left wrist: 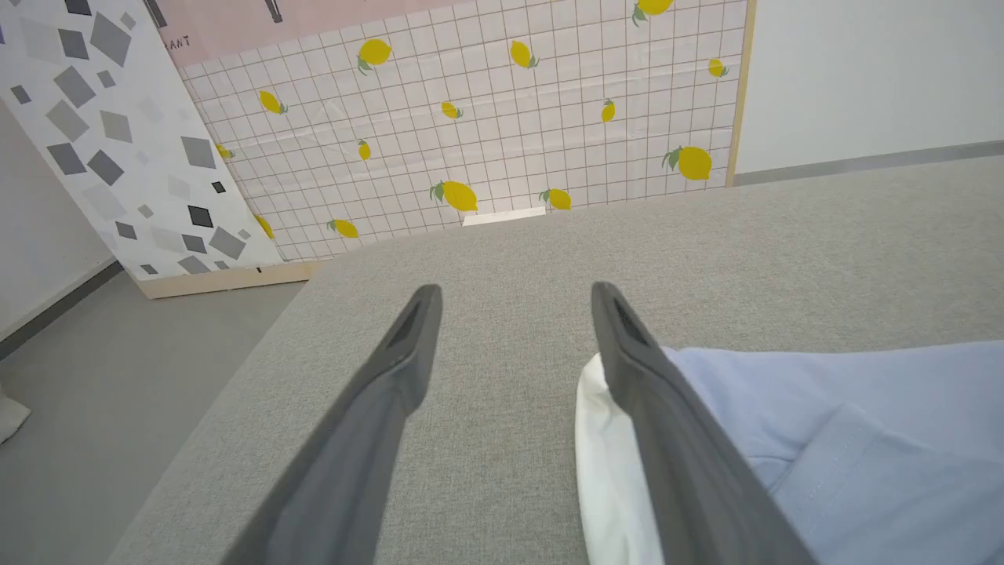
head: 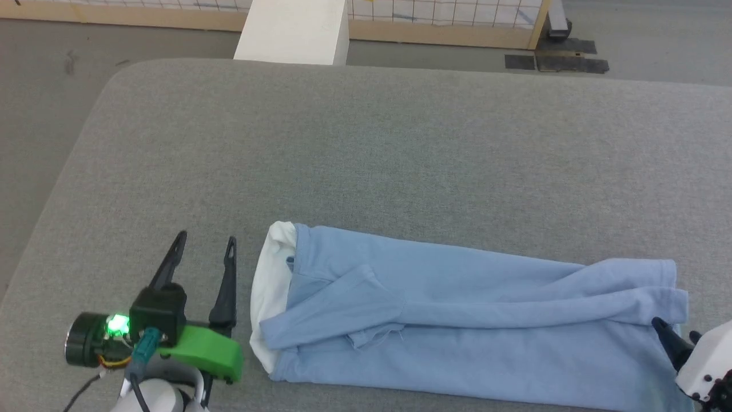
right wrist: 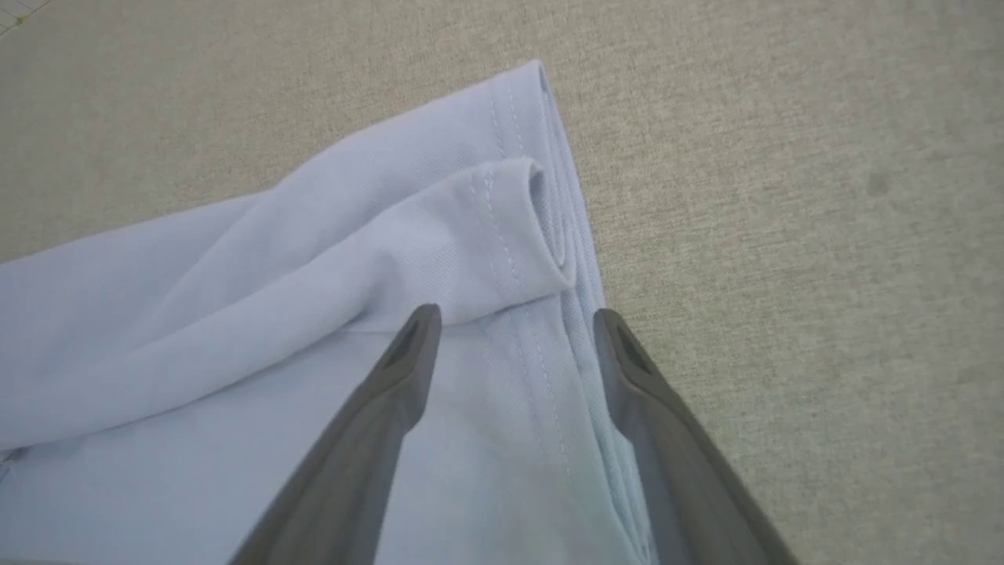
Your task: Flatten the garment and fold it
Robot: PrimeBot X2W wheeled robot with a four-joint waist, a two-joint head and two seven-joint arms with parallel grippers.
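**Left gripper [head: 206, 237], right gripper [head: 675, 331] flank half-folded garment [head: 457, 309]**

Both stand with fingers apart and empty: the left just beside the white collar [head: 269, 297], the right over the hem. The blue polo lies as a long band on the grey table [head: 366, 143]. Lengthwise folds look done. Next, seemingly, comes a pinch at one end to carry it across.

My head camera looks steeply down at the polo shirt [head: 474, 320], which both low, close wrist cameras share: collar [left wrist: 604, 479] at 9 o'clock, hem [right wrist: 565, 235] at 3.
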